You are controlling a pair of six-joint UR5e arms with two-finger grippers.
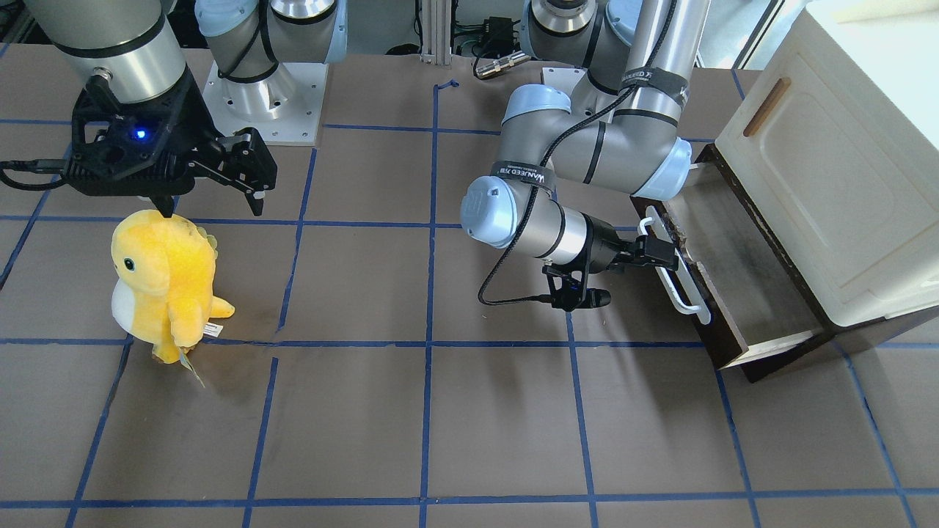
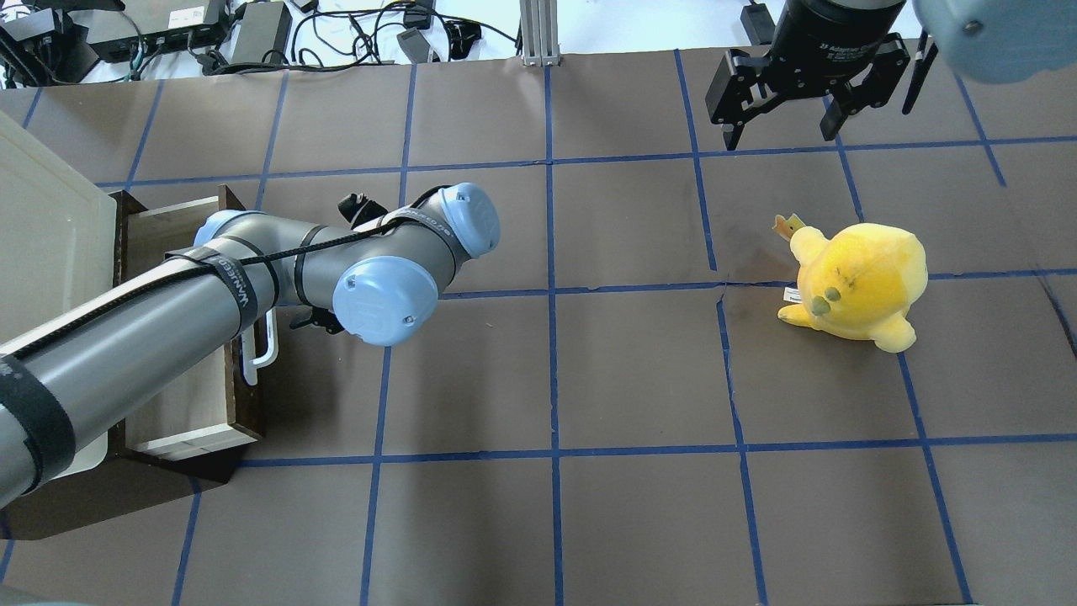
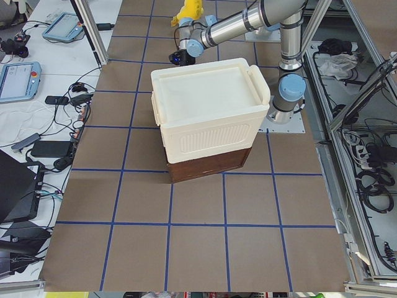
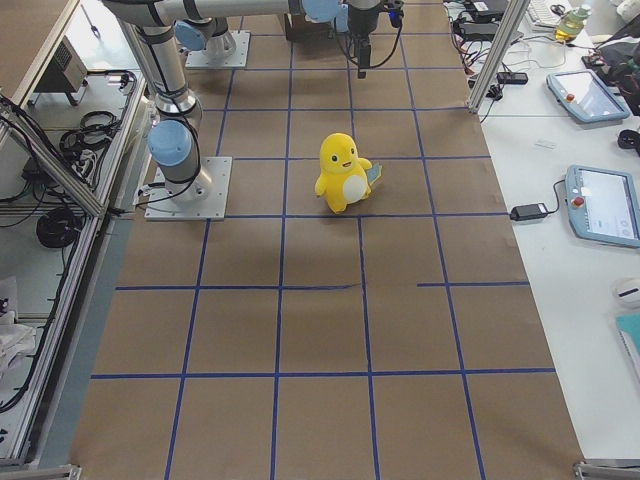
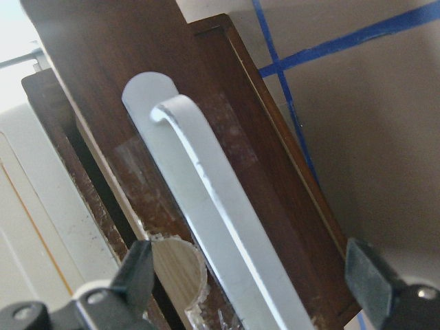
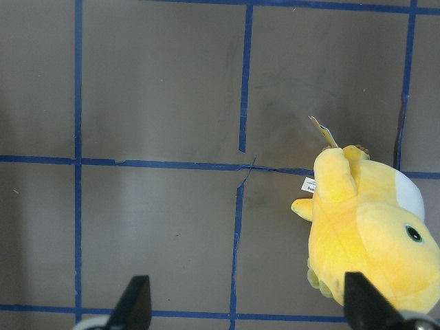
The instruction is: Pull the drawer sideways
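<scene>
The drawer (image 1: pixel 722 345) has a dark brown front, a long white loop handle (image 1: pixel 678 286) and a pale wood inner box. It stands pulled partly out from under the cream cabinet (image 1: pixel 843 183). My left gripper (image 1: pixel 664 253) is at the handle. In the left wrist view the handle (image 5: pixel 213 199) runs between its two spread fingers (image 5: pixel 137 268), so the gripper (image 5: pixel 251 275) is open around it. In the overhead view my left arm hides most of the drawer (image 2: pixel 246 412). My right gripper (image 1: pixel 213 202) hangs open and empty above the table, near the plush.
A yellow plush toy (image 1: pixel 165 279) stands on the brown mat with blue tape lines, below my right gripper (image 2: pixel 780 139); it also shows in the right wrist view (image 6: pixel 371 234). The cream cabinet (image 2: pixel 42 244) sits at the table's end on my left.
</scene>
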